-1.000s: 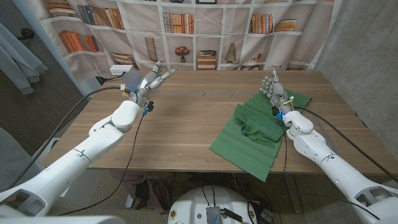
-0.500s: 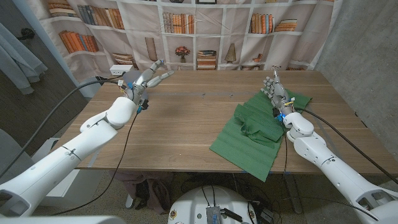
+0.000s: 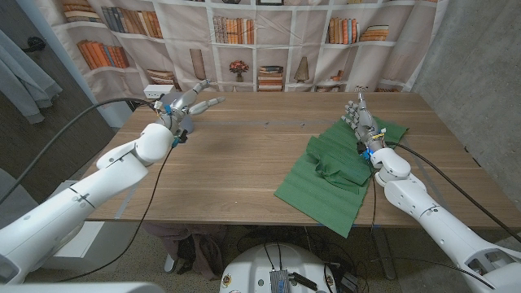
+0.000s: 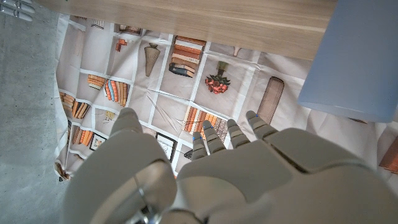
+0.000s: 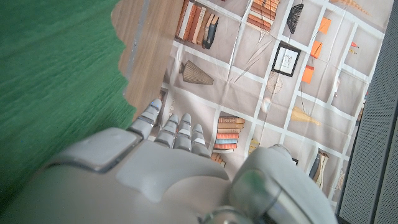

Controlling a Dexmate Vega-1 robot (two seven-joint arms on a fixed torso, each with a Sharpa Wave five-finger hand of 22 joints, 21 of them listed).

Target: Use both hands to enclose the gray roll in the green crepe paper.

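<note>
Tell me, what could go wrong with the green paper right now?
The green crepe paper hangs over the table's near edge, so a careless tug might slide it off. It is already bunched in the middle, so it may tear or wrinkle more if pulled. The left hand is far off at the table's back left, holding nothing, while the right hand stands over the paper alone.

The green crepe paper (image 3: 338, 172) is spread out on the right side of the table, rumpled and bunched up in the middle, with one corner hanging past the front edge. Its wavy-cut edge and fine crinkle texture show in the right wrist view (image 5: 56, 81). Can make out the gray roll just behind the left hand.
</note>
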